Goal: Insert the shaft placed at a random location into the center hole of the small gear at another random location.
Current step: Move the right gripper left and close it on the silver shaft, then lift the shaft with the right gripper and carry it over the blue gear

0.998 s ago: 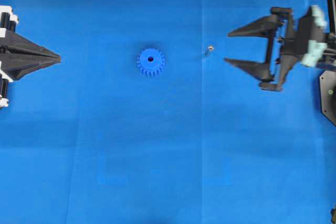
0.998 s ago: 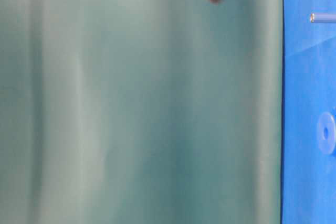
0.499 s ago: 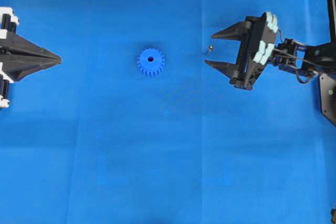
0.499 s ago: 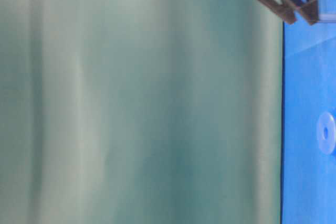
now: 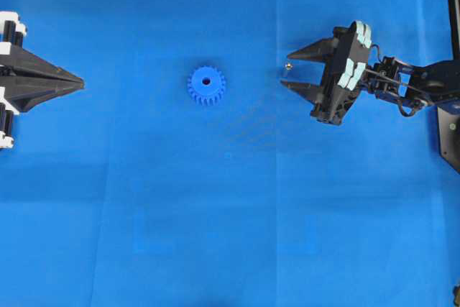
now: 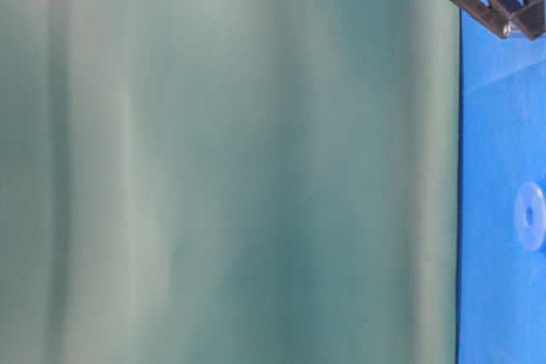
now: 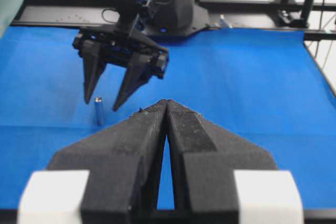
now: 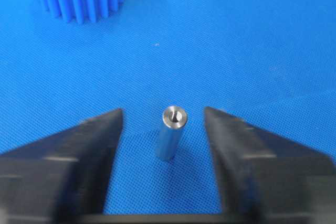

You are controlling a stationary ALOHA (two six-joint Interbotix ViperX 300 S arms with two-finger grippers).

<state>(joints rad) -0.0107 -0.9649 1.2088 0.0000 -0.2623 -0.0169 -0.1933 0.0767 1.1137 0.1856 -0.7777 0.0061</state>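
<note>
The shaft (image 8: 171,132) stands upright between the right gripper (image 8: 164,129)'s open, empty jaws; it looks light, stiff, slick; grip mid-barrel; left gripper (image 7: 166,109) closed, empty.

Blue cloth (image 5: 230,235) beside green backdrop (image 6: 222,168)

No text, label, brand or number can be read anywhere (all surfaces are plain).

You saw matte black wedge fingers (image 5: 50,83), white blocks on the left gripper (image 5: 80,85), pale teal pads and black cables on the right gripper (image 5: 286,69)
</note>
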